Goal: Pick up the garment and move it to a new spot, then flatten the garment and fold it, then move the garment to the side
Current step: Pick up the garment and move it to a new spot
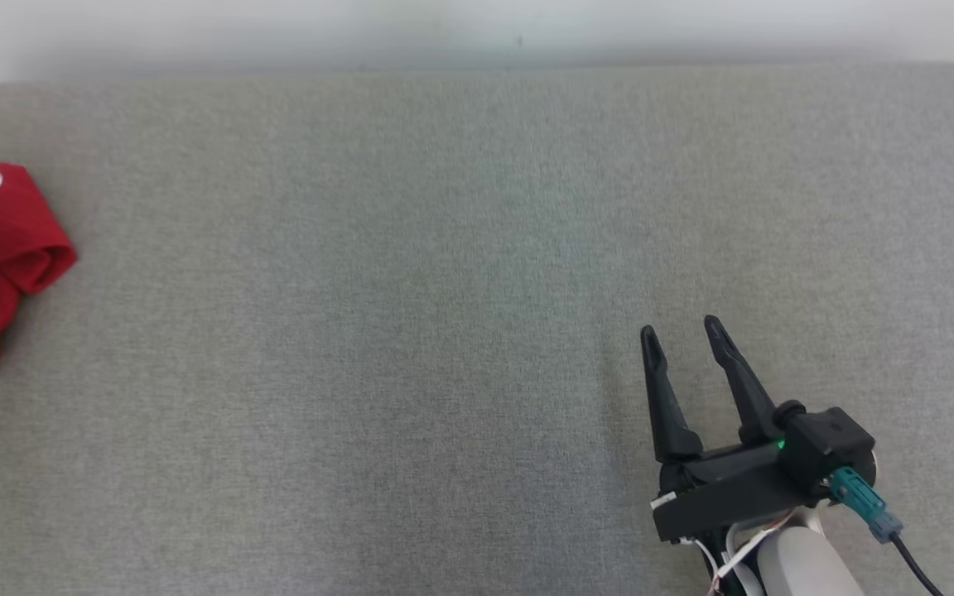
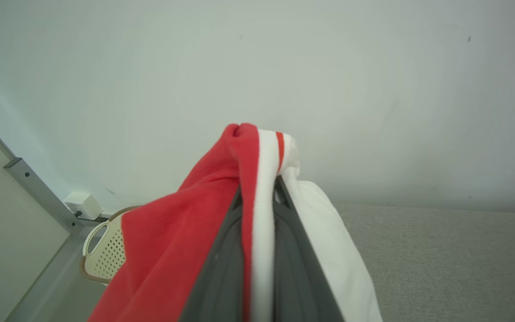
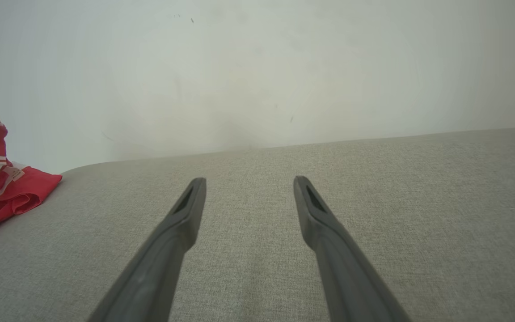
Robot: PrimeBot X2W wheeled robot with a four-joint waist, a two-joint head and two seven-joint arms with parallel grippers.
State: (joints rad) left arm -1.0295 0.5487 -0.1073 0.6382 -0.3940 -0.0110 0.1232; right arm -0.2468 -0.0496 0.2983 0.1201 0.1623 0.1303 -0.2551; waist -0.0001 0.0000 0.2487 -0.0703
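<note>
In the head view we see the garment [image 1: 5, 248] at the far left edge, a bunch of red cloth with a white part over it, lying on the left end of the grey padded surface [image 1: 444, 290]. The right gripper [image 1: 681, 327] sits at the lower right, well apart from the cloth, its two dark fingers spread with nothing between them.

The left wrist view gives us what the head view cuts off at its edge: the left gripper [image 2: 259, 188] is closed on the garment. A white band with a thin red stripe runs between its two fingers, red cloth drapes down one side and white cloth down the other, and a bunched fold stands above the fingertips against the pale wall [image 2: 284, 67]. This view also takes in things beyond the surface's edge: a cream perforated basket [image 2: 105, 255], a small white box [image 2: 83, 205] low on the wall and a grey metal rail [image 2: 38, 192].

From the right wrist view we get the garment side-on at the left edge. Its lower red folds rest on the surface while the rest rises upward, and this gripper's fingers stand wide apart above bare grey fabric.
</note>
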